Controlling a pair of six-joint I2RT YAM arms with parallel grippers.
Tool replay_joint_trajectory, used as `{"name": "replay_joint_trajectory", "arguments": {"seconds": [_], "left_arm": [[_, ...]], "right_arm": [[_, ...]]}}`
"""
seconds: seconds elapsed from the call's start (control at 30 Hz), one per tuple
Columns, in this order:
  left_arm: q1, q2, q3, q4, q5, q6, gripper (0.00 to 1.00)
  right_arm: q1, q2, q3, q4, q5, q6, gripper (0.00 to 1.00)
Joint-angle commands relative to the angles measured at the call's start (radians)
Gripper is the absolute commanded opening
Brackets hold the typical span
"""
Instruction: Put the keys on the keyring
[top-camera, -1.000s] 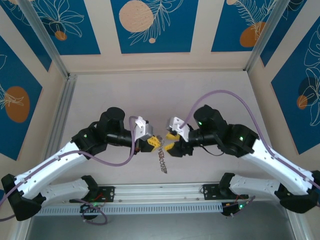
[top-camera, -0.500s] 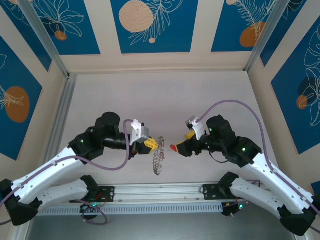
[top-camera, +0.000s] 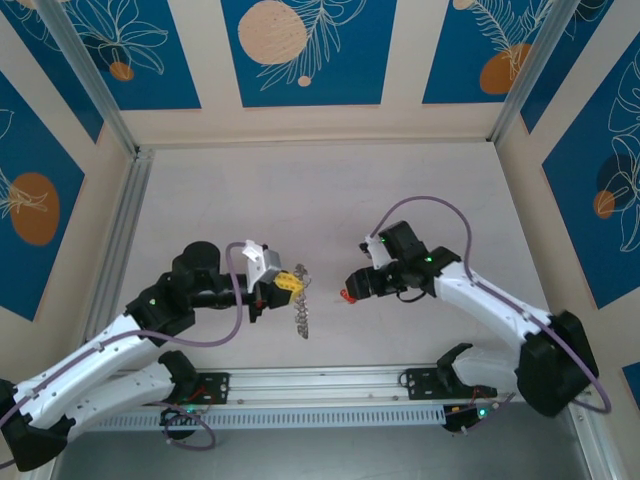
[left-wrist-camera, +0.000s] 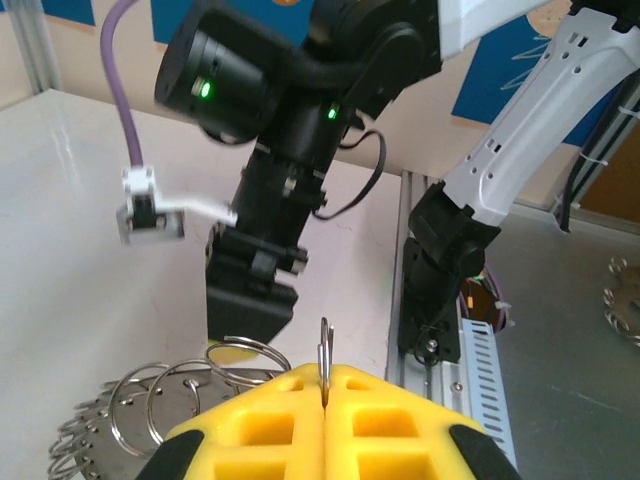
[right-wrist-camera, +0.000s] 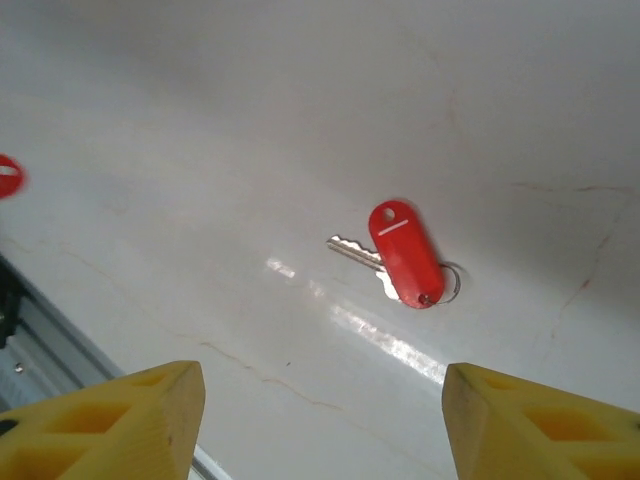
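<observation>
My left gripper (top-camera: 291, 283) is shut on the thin metal keyring (left-wrist-camera: 326, 362), whose edge stands up between the yellow fingertips (left-wrist-camera: 380, 400). A bunch of small silvery rings (top-camera: 303, 319) dangles below it over the table, and more wire loops lie low on the left. My right gripper (right-wrist-camera: 345, 420) hovers open over the table. A silver key with a red tag (right-wrist-camera: 405, 255) lies flat ahead of it, apart from both fingers. From above, that red-tagged key (top-camera: 346, 296) sits just under the right gripper (top-camera: 353, 286).
The white table (top-camera: 330, 190) stretches back to the patterned walls. An aluminium rail (top-camera: 320, 385) with the arm bases runs along the near edge. A second small red piece (right-wrist-camera: 8, 178) shows at the far left of the right wrist view.
The two grippers, nearly touching a second ago, have drawn apart. My right gripper moved back and down over the red-tagged key. My left gripper shifted left with the keyring.
</observation>
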Motion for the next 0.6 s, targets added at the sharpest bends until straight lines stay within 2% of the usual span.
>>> {"name": "replay_joint_trajectory", "arguments": {"seconds": [0.0,0.2,0.37,0.57], "left_arm": [[0.013,-0.022,-0.028,0.081,-0.006,-0.033,0.0],[0.016,-0.005,-0.062,0.123,0.013,-0.027,0.0],[0.016,0.003,-0.077,0.167,0.042,-0.033,0.0],[0.016,-0.037,-0.099,0.192,0.049,-0.042,0.0]], "right_arm": [[0.012,0.074,0.037,-0.012,0.057,0.027,0.6],[-0.013,0.095,-0.031,0.057,0.039,0.115,0.52],[-0.051,0.14,-0.083,0.144,-0.039,0.146,0.47],[-0.077,0.194,-0.111,0.198,-0.061,0.155,0.42]]}}
